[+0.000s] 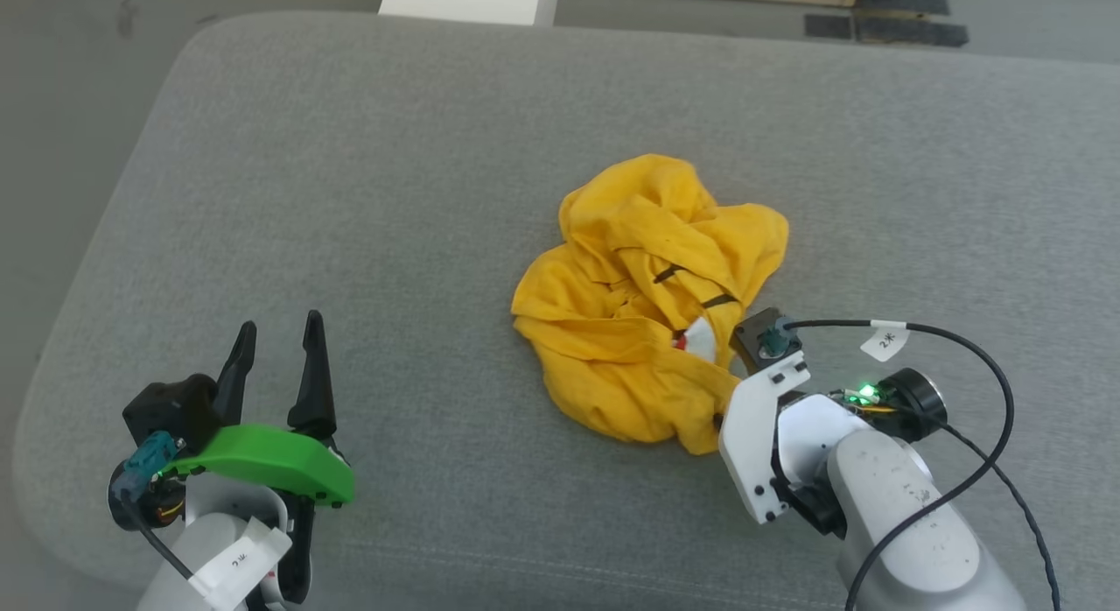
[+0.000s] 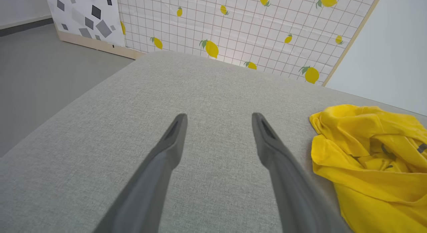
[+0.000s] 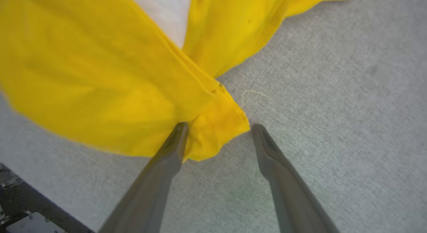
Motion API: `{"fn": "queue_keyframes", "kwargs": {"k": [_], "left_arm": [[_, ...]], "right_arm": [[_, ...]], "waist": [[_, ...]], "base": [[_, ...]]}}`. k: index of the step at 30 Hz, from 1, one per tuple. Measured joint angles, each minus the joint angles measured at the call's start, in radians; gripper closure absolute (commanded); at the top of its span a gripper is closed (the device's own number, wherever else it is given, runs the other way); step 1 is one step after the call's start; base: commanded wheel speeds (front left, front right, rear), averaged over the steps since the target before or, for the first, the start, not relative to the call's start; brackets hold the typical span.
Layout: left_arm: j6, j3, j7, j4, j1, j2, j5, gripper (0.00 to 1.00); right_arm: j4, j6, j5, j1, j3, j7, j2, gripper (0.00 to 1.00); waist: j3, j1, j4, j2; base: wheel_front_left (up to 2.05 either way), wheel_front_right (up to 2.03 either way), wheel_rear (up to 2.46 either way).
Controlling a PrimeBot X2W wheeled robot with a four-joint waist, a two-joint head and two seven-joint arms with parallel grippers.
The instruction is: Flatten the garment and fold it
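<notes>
1. Lying crumpled in a heap, the bright yellow garment (image 1: 647, 305) sits near the middle of a grey cushion (image 1: 394, 200), with a white patch (image 1: 700, 338) showing among its folds.
2. The left gripper (image 1: 280, 322) is over bare cushion, well apart from the garment on the robot's left side, its jaws spread wide and empty.
3. The right gripper (image 3: 219, 126) is at the garment's near edge, jaws open around a folded corner of cloth that touches one finger (image 3: 173, 143).

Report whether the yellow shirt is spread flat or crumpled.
Crumpled: the garment lies in a heap of overlapping folds on the grey cushion.
</notes>
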Motion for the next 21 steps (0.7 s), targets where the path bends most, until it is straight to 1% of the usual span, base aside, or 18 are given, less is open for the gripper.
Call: {"fn": "queue_keyframes", "kwargs": {"k": [4, 5, 6, 7, 11, 14, 17, 18, 21], "left_arm": [[-0.006, -0.002, 0.000, 0.007, -0.007, -0.002, -0.005, 0.00], [-0.006, -0.002, 0.000, 0.009, -0.007, -0.002, -0.005, 0.00], [-0.006, -0.002, -0.001, 0.012, -0.007, -0.002, -0.005, 0.00], [-0.006, -0.002, -0.001, 0.014, -0.007, -0.002, -0.005, 0.00], [-0.006, 0.003, -0.002, 0.021, -0.006, -0.005, -0.008, 0.00], [-0.005, 0.006, -0.005, 0.023, -0.001, -0.006, -0.008, 0.00], [-0.004, 0.007, -0.005, 0.020, 0.006, -0.009, -0.011, 0.00], [-0.004, 0.006, -0.005, 0.019, 0.007, -0.009, -0.012, 0.00], [0.000, 0.006, -0.005, 0.014, 0.013, -0.015, -0.015, 0.00]], "right_arm": [[0.033, -0.001, 0.010, -0.027, 0.012, 0.006, -0.006, 0.00], [0.036, -0.001, 0.023, -0.032, 0.011, 0.006, -0.008, 0.11], [0.038, -0.001, 0.034, -0.036, 0.011, 0.002, -0.009, 0.79], [0.039, -0.001, 0.054, -0.037, 0.007, -0.006, -0.010, 1.00], [0.036, 0.000, 0.115, -0.038, -0.022, -0.094, -0.002, 1.00], [-0.007, 0.000, 0.140, -0.040, -0.081, -0.169, 0.003, 1.00], [-0.098, 0.000, 0.134, -0.048, -0.204, -0.223, 0.002, 1.00], [-0.123, 0.000, 0.123, -0.047, -0.240, -0.226, 0.001, 1.00], [-0.208, 0.000, 0.078, -0.018, -0.389, -0.207, -0.016, 1.00]], "waist": [[0.020, 0.0000, 0.024, 0.0000], [0.024, 0.0000, 0.030, 0.0000], [0.026, 0.0000, 0.034, 0.0000], [0.026, 0.0000, 0.035, 0.0000], [0.013, 0.0000, 0.033, 0.0000], [-0.003, 0.0000, 0.020, 0.0000], [-0.022, 0.0002, 0.002, 0.0000], [-0.028, 0.0001, -0.002, 0.0000], [-0.047, 0.0002, -0.018, 0.0000]], "base": [[0.00, 0.00, 0.00], [0.00, 0.00, 0.00], [0.00, 0.00, 0.00], [0.00, 0.00, 0.00], [0.00, 0.00, 0.00], [0.00, 0.00, 0.00], [0.00, 0.00, 0.00], [0.00, 0.00, 0.00], [0.00, 0.00, 0.00]]}}
